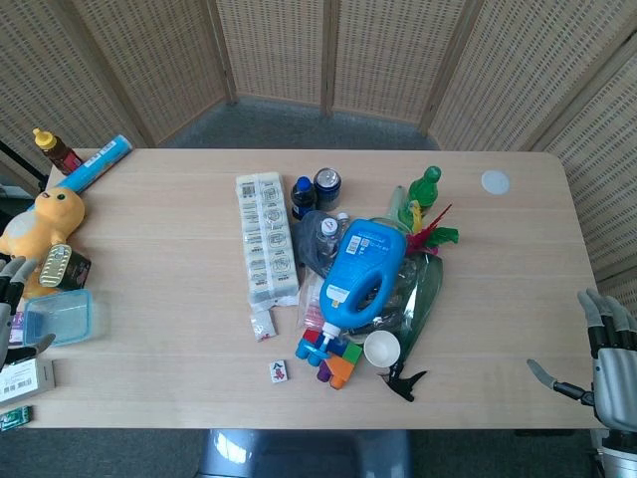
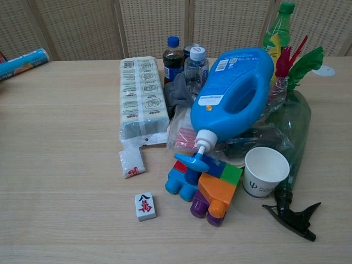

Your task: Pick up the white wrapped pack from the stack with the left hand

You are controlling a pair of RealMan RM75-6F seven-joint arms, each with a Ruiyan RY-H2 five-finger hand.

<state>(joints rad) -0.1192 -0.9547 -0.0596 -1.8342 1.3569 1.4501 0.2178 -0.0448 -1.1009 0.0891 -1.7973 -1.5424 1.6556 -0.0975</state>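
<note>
Overhead, your white wrapped pack (image 1: 267, 239) is lying lengthwise on the table (image 1: 149, 199), at the left edge of the central pile. Just to its right, a dark-capped bottle (image 1: 303, 196) and a can (image 1: 327, 186) are standing, with a grey cloth (image 1: 311, 244) and a clear water bottle (image 1: 327, 237) crowding in beside them. The blue detergent jug (image 1: 363, 274) is lying tilted over crumpled clear plastic, its spout pointing at the toy blocks (image 1: 333, 358). A small sachet (image 1: 264, 325) is sitting just below the pack's near end, and a mahjong tile (image 1: 279, 371) is lying further toward you. Your left hand (image 1: 12, 309) is showing only partly at the far left edge, well apart from the pack, fingers spread and holding nothing, next to a blue plastic box (image 1: 58, 316) and a yellow plush duck (image 1: 42, 224). Your right hand (image 1: 607, 349) is hovering off the table's right corner, fingers apart and empty.

From the chest camera, neither hand is showing. The pack (image 2: 142, 99) is lying with its left side unobstructed; on its right, the cloth (image 2: 179, 93) and a red-striped plastic bag (image 2: 184, 135) are pressing close against it. The sachet (image 2: 132, 163) is sitting just beside its near corner. A paper cup (image 2: 265, 171) is leaning by the green spray bottle (image 2: 294, 143).
</note>
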